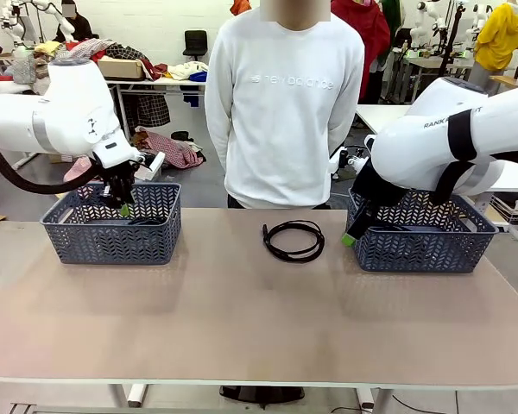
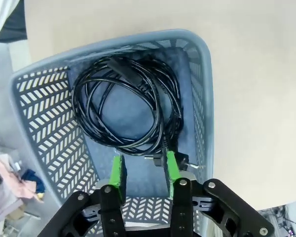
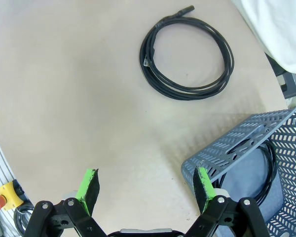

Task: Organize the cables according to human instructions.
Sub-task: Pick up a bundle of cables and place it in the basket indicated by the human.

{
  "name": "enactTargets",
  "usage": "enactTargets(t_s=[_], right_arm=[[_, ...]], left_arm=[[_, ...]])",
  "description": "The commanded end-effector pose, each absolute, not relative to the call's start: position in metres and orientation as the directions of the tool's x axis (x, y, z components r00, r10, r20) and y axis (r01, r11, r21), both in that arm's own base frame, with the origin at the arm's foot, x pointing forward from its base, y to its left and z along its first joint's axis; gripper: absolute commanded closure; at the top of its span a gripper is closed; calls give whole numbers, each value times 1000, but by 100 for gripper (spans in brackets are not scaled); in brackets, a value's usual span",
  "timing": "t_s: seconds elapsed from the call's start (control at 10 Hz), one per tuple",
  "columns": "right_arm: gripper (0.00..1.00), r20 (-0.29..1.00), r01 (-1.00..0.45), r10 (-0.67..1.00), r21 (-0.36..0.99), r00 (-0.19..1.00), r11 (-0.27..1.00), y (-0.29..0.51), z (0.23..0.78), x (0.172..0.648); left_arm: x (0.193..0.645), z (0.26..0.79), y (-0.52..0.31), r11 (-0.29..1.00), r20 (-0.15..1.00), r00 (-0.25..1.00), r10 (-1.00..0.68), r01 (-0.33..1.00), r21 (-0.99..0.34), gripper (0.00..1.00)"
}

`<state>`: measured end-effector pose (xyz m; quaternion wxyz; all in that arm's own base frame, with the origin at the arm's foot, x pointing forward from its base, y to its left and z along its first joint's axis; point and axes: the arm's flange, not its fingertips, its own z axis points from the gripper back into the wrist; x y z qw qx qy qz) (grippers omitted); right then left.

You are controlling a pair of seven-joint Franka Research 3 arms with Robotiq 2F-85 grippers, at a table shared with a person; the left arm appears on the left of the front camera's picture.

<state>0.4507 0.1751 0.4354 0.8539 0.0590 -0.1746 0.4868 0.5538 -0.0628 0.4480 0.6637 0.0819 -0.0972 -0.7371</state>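
Counting gives two baskets, two pincers and three cable groups. The reference landmark is the loose cable (image 3: 145, 64), a thin black cord in a flat round coil with small plug ends. It lies on the matte beige surface (image 1: 242, 328) in front of the person (image 1: 281, 103).

The left basket (image 1: 112, 246) stands to the robot's left of the loose cable and the right basket (image 1: 414, 250) to its right. Both are grey-blue plastic with rounded corners and walls pierced in a herringbone pattern. A coiled cable bundle (image 2: 163, 98) lies on the left basket's floor; whether it is one cord or two cannot be told. One further cable (image 3: 272, 158) lies inside the right basket.

The left pincer (image 2: 143, 163) hangs over the left basket, pads partly apart and gripping nothing. Two plug ends of the cable bundle lie beneath its fingertips. The right pincer (image 3: 146, 173) is spread wide and empty, at the right basket's wall facing the loose cable. The loose cable lies well ahead of its fingertips, apart from them.
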Motion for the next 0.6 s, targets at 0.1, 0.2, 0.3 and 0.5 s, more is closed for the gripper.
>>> enactTargets(t_s=[0.1,0.2,0.3,0.5], right_arm=[[0,352,-847,809,-75,471,526,176,437,452],[0,352,-847,809,-75,471,526,176,437,452],[0,352,-847,809,-75,471,526,176,437,452],[0,352,-847,809,-75,471,526,176,437,452]], left_arm=[[556,456,-60,-67,72,-84,-994,975,213,42],[556,457,-60,-61,71,-76,-995,978,200,7],[556,457,-59,-61,85,-78,-993,981,186,33],[556,457,-59,-58,92,-75,-993,984,171,13]])
